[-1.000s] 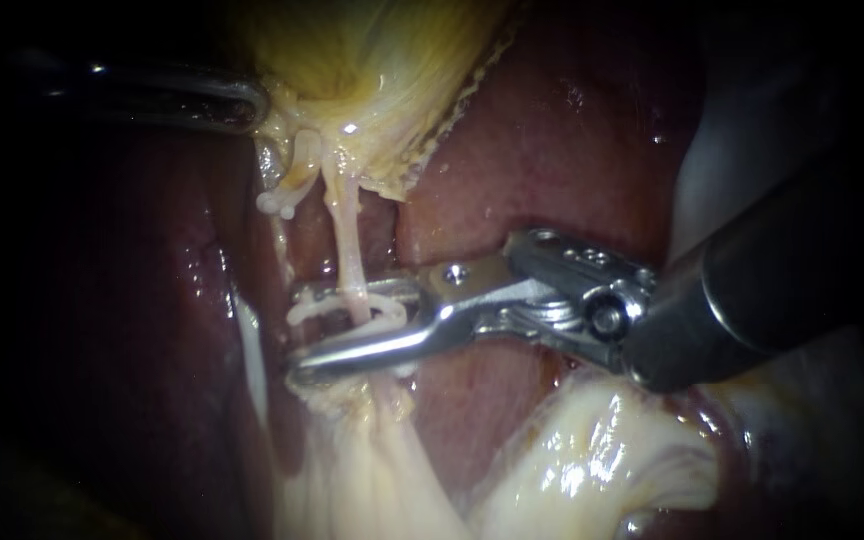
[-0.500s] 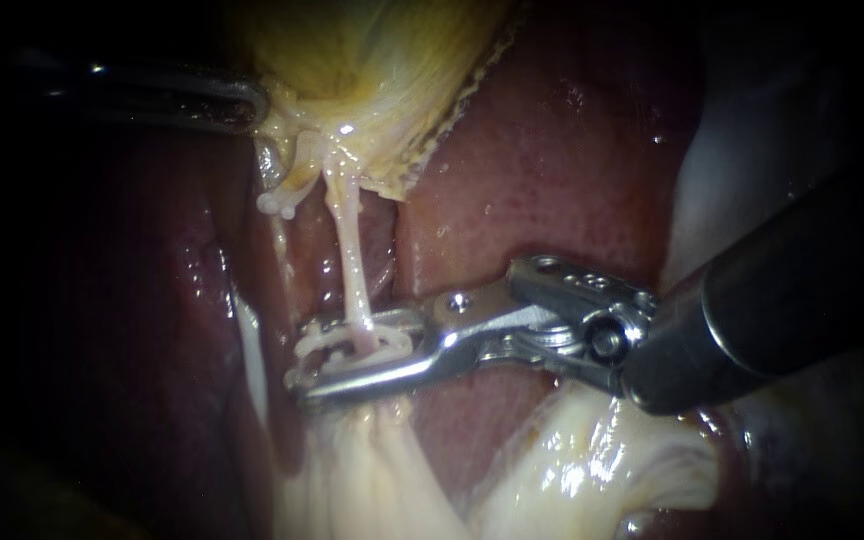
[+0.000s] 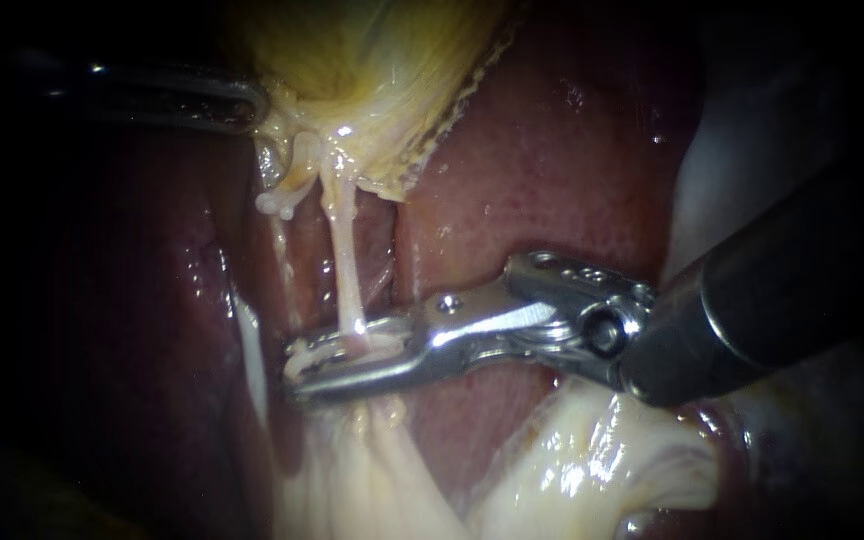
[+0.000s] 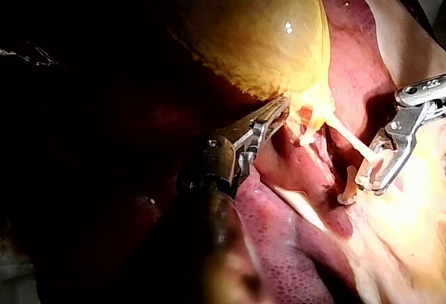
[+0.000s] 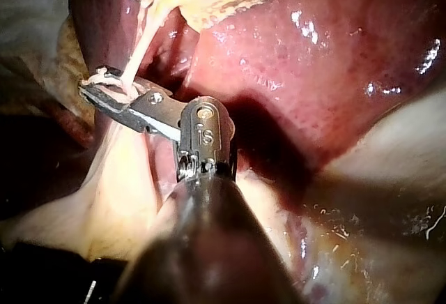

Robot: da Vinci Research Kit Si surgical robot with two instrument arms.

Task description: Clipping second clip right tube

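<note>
Broadly, the dark red liver [image 3: 552, 150] fills the endoscope view, with the yellow gallbladder [image 3: 372, 60] hanging over its upper part. Pale, glistening fatty tissue [image 3: 372, 470] spreads out below.

The right instrument [image 3: 297, 365] comes in from the right edge on a thick dark shaft and reaches leftward across the liver. The left instrument [image 3: 250, 100] lies in shadow at the upper left. In the left wrist view its jaws lie close together, their tips pinching the gallbladder's lower edge.

From the gallbladder's neck the right tube [image 3: 344, 260] runs straight down, thin, pale and taut, and ends between the right instrument's jaws. Those jaws are drawn nearly together, pressing the tube from both sides just above the fatty tissue. A white clip [image 3: 337, 345] sits between them around the tube. The right wrist view shows the same hold, the clip's white loops [image 5: 104, 81] showing at the jaw tips, with the tube rising from them toward the gallbladder.

Just left of the tube, a shorter pale strand [image 3: 280, 205] ends in small whitish knobs.
</note>
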